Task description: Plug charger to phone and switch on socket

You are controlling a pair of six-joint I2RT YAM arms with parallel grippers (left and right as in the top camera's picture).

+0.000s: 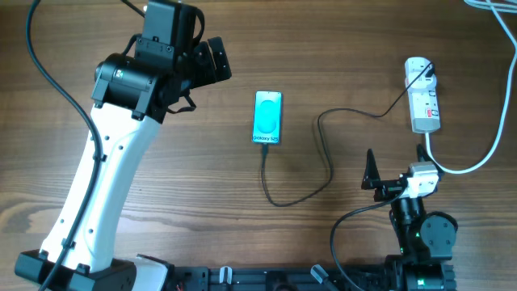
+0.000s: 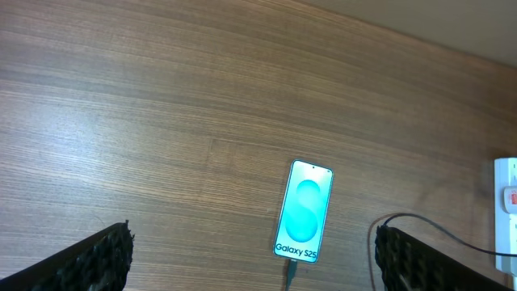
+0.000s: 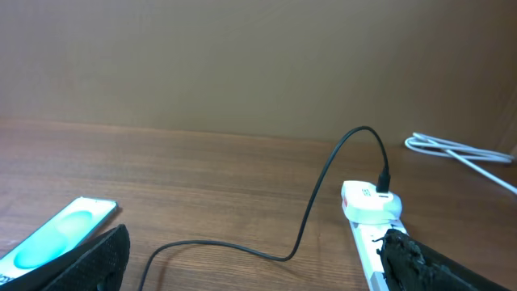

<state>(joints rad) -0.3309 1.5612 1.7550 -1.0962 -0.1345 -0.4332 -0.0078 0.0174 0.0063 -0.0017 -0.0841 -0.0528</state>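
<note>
Left gripper (image 2: pixel 252 265) and right gripper (image 3: pixel 258 271) are seen apart, empty; the hard socket (image 1: pixel 423 105), three o'clock from the phone (image 1: pixel 268 117), is probably best pressed.

Left arm (image 1: pixel 101 174) white, black joints; fingers (image 2: pixel 97 260) seemingly ribbed.

Table (image 1: pixel 202 178): wood, or a wood-look top, brown with fine straight grain; smooth, with a low sheen.
Phone (image 1: pixel 268 117): glossy glass-like face, lit turquoise, with a thin pale rim.
Socket (image 1: pixel 423 101): white hard plastic, smooth and slightly shiny.
Charger (image 3: pixel 310 217): thin black cable, smooth rubbery jacket, matt.
Lead (image 1: pixel 467 170): thick white cable, smooth plastic skin, faint gloss.
Left arm (image 1: pixel 105 170): white moulded shell, smooth, satin to glossy; black joint housings look like matt plastic or metal, I can't tell which.
Finger pads (image 2: pixel 93 263): black, matt, coarse and knobbly at the edges.
</note>
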